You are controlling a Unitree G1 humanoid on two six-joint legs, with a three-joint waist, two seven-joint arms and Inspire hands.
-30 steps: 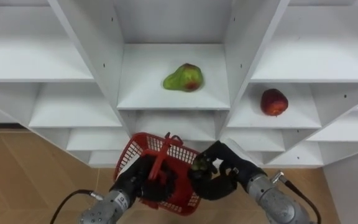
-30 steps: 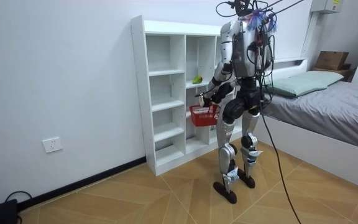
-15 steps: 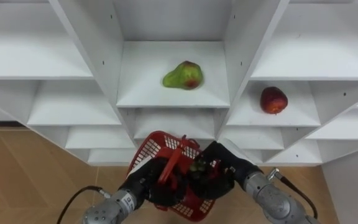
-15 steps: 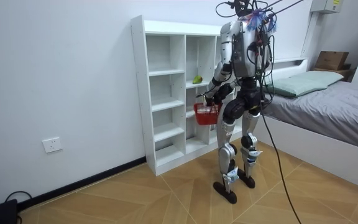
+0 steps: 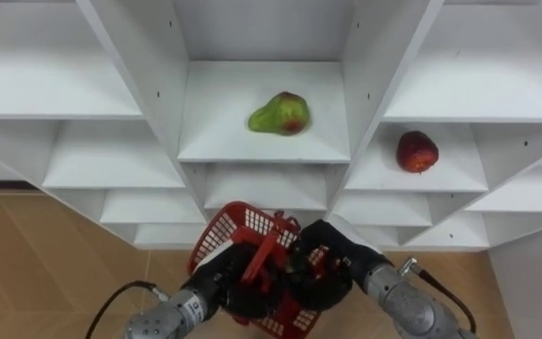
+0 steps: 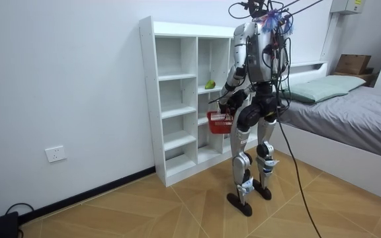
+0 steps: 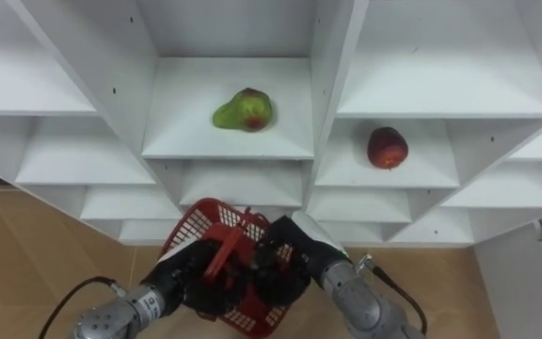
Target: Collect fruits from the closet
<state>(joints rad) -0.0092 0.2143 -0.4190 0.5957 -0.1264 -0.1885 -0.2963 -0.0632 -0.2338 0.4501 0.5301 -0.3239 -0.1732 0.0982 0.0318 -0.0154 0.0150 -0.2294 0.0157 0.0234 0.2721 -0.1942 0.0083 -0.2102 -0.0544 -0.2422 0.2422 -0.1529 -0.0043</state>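
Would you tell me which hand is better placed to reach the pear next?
Probably the right hand: the left hand holds the basket by its handle, below the pear.

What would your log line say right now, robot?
left hand: holding red basket by handle | right hand: over basket | pear: on closet middle shelf | apple: right compartment | both uncollected

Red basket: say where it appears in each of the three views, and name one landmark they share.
Left eye view: red basket at bottom centre.
Right eye view: basket at bottom, left of centre.
Room view: basket right of centre, at the robot's waist.
Shared landmark: green pear on the shelf above it.
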